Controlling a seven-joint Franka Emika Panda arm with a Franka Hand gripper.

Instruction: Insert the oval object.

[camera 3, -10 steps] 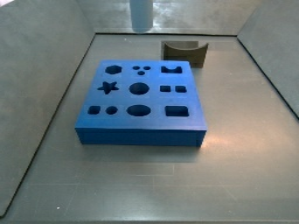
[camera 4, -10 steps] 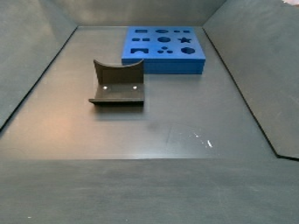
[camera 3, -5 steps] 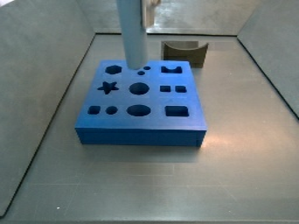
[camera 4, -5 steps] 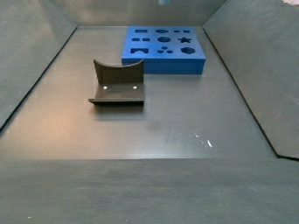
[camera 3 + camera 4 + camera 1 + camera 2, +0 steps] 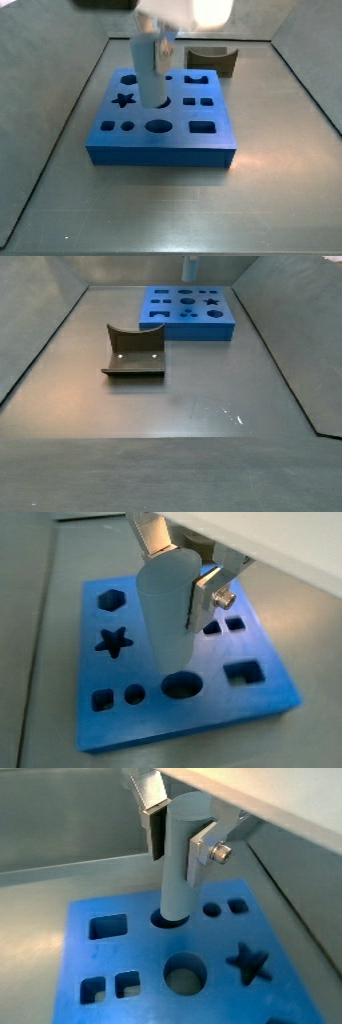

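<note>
The gripper (image 5: 151,38) hangs over the blue block (image 5: 163,117) at the upper middle of a side view, its fingers (image 5: 207,587) clamped on the oval object (image 5: 144,70), which hangs upright with its lower end above the block's top. The dark brown block (image 5: 134,352) sits well apart at mid-left in a side view. Bare floor (image 5: 174,416) spreads across the lower half there, hemmed by the sloping walls (image 5: 34,336).

A smooth grey sheet-metal table (image 5: 174,406) fills both side views, dully reflecting light near its centre. Plain grey metal walls (image 5: 34,316) rise at nine, twelve and three o'clock, meeting the floor along dark seams.
</note>
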